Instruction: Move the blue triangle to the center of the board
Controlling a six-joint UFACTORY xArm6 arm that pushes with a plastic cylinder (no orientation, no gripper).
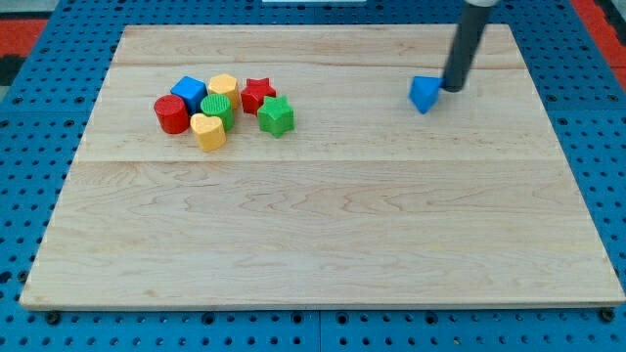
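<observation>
Camera view is showing my tip [453, 88] resting just beside the blue triangle [424, 94], on its right and slightly toward the view's top, touching it or nearly so. With no jaws on the rod, it is holding nothing. The triangle is sitting in the upper right part of the wooden board [323, 244], so the center is lying down and to the left of it; I judge the tip is standing on the correct side for pushing. The path is looking free, since the cluster of other blocks [220, 106] is staying well apart at the view's left.
</observation>
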